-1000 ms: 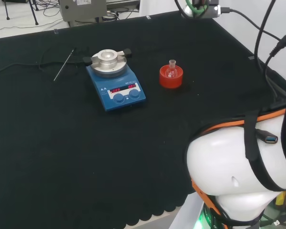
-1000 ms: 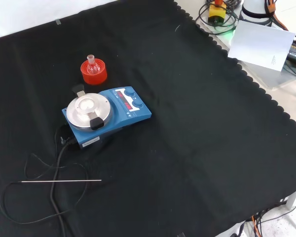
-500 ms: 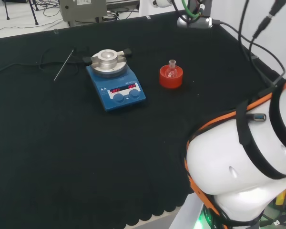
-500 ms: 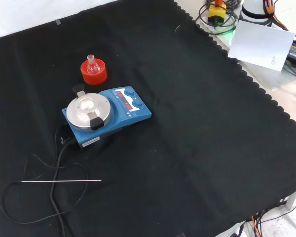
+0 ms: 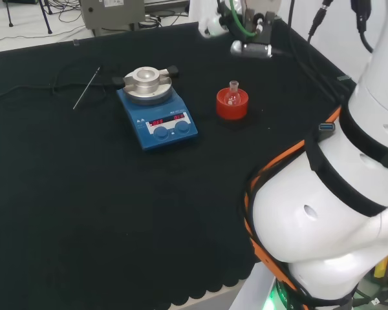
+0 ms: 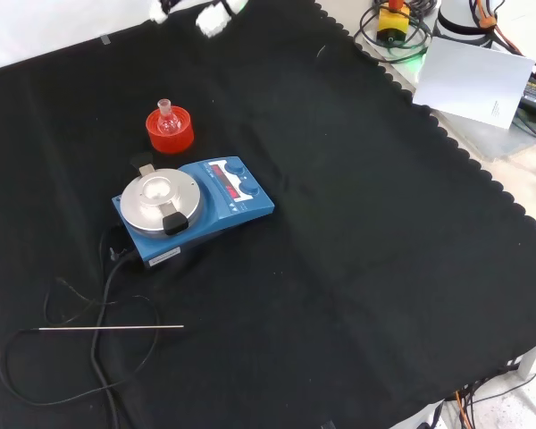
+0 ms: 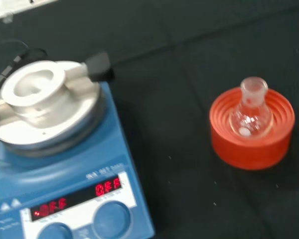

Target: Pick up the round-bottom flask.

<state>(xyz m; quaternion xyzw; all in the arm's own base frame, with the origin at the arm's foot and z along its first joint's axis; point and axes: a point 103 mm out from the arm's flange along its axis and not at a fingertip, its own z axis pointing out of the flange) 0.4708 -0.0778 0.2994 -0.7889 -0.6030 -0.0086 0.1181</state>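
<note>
Glassware at rest: a small flask awaiting the grasp

Round-bottom flask (image 7: 250, 112) sits upright in a red ribbed stand (image 7: 252, 129), its bulb nested in the stand's hollow and its short neck rising clear above the rim. The stand rests on the black-clothed counter (image 6: 357, 268), just beside a blue stirrer plate (image 6: 196, 206) with a metal top; a thin rod (image 6: 112, 328) and a cable lie well apart. In the front view, white parts of the hand (image 6: 216, 18) enter at the upper edge, away from the flask; the fingers are apart. The flask appears small, clear and thin-walled, hence probably light, rigid, smooth and breakable. The exposed neck seems the accessible hold, since the stand shields the bulb. A straight upward lift would likely free it without dragging the stand.
</note>
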